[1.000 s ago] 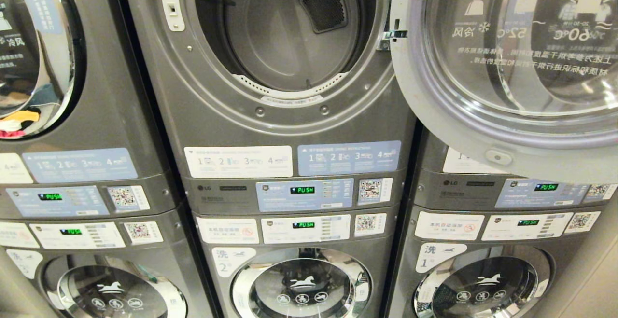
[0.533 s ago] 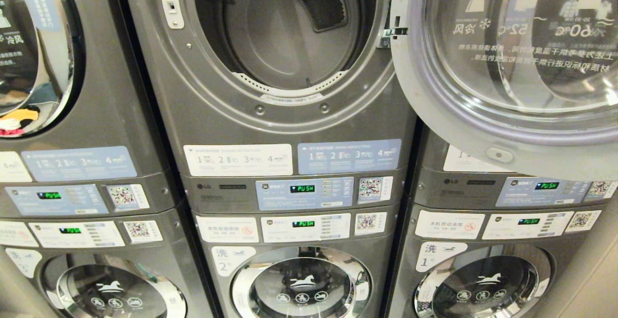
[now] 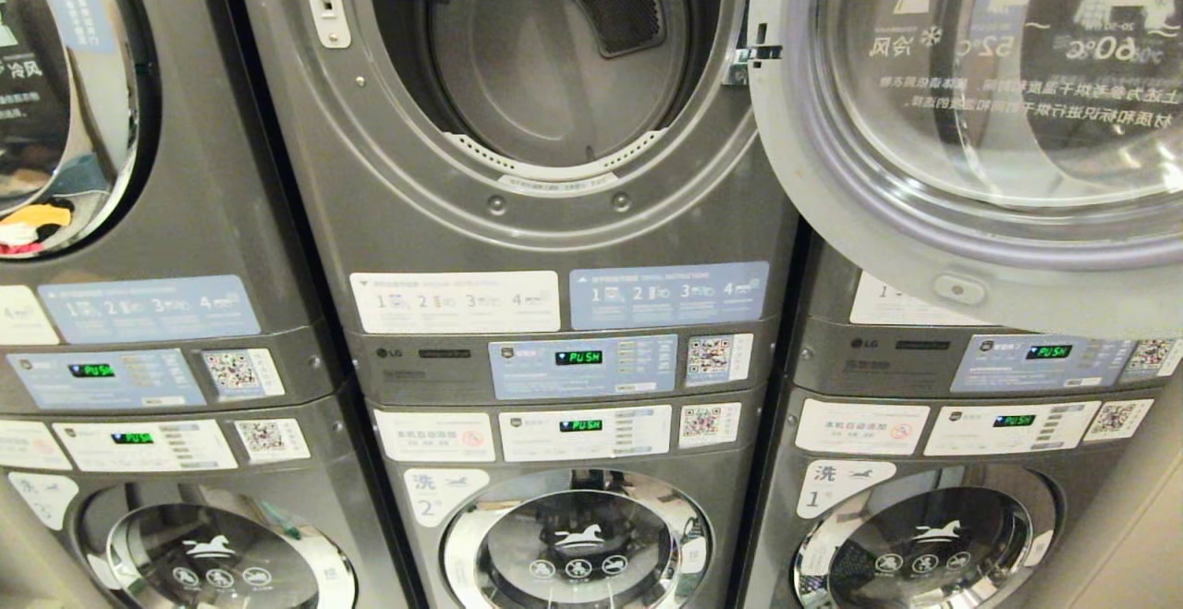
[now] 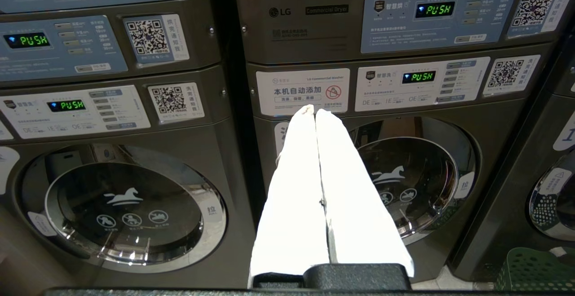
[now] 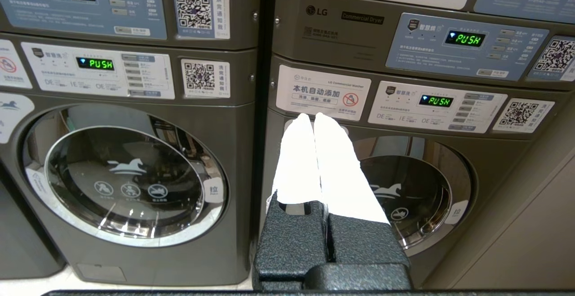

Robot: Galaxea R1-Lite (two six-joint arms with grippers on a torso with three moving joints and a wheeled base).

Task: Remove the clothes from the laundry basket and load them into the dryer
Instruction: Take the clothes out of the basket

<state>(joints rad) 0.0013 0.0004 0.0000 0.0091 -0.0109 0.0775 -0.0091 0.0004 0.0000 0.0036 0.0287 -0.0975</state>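
Observation:
The dryer (image 3: 545, 54) is the upper grey machine in the middle of the head view, its drum empty. Its round glass door (image 3: 980, 128) stands swung out to the right. A corner of the green laundry basket (image 4: 530, 271) shows on the floor in front of the machine right of the middle stack. No clothes show in it from here. My left gripper (image 4: 315, 111) is shut and empty, level in front of the middle lower washer. My right gripper (image 5: 313, 116) is shut and empty too, facing the right-hand lower washer. Neither arm appears in the head view.
Three stacks of grey machines fill the view, each with a washer (image 3: 578, 544) below, door closed. Control panels (image 3: 582, 364) read PUSH. Coloured cloth shows behind the glass of the left upper door (image 3: 37, 221). A beige wall (image 5: 530, 242) stands at the far right.
The whole head view has shifted slightly upward, so the camera has sunk or tilted down a little. The machines and the open door have not moved.

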